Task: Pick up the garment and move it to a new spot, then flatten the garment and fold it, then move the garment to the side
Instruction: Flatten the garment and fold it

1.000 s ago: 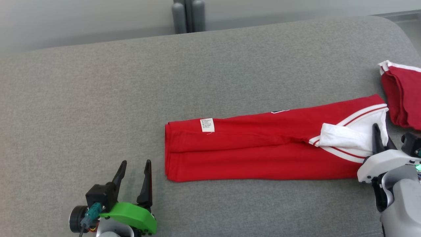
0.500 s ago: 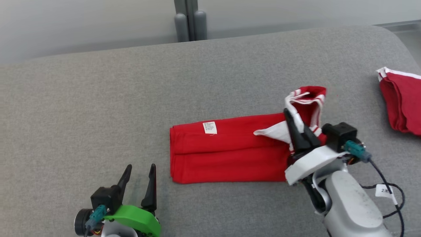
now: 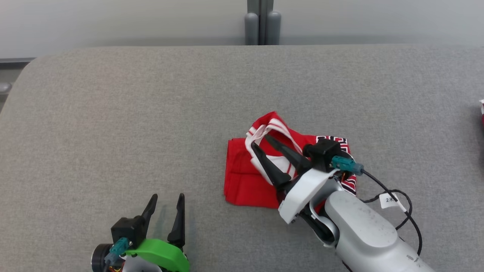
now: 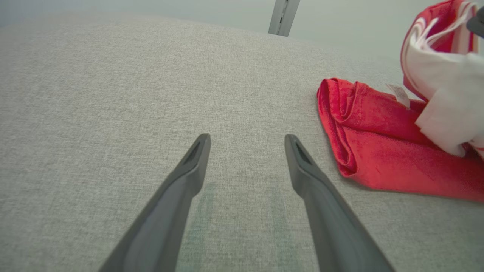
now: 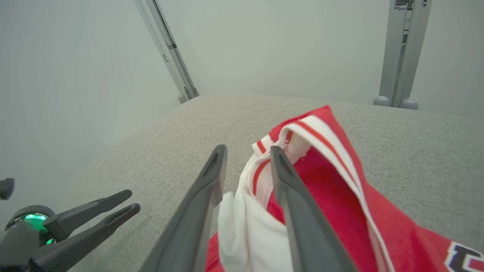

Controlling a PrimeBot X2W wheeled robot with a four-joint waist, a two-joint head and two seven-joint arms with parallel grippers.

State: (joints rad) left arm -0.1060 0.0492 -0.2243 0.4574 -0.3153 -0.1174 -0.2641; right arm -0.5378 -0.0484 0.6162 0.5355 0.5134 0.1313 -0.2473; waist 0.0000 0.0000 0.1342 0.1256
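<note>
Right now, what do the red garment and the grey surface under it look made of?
The garment: soft knit fabric, matte, likely jersey; it folds and slumps in rounded rolls. Its trim: ribbed-looking white and red striped band. The surface: grey woven upholstery, matte, with a fine heathered weave.

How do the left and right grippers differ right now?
Left gripper sits over bare grey surface, nothing between its fingers; right gripper has garment cloth between its own. Left mount is green, right mount white. Both are open, with dark fingers.
</note>
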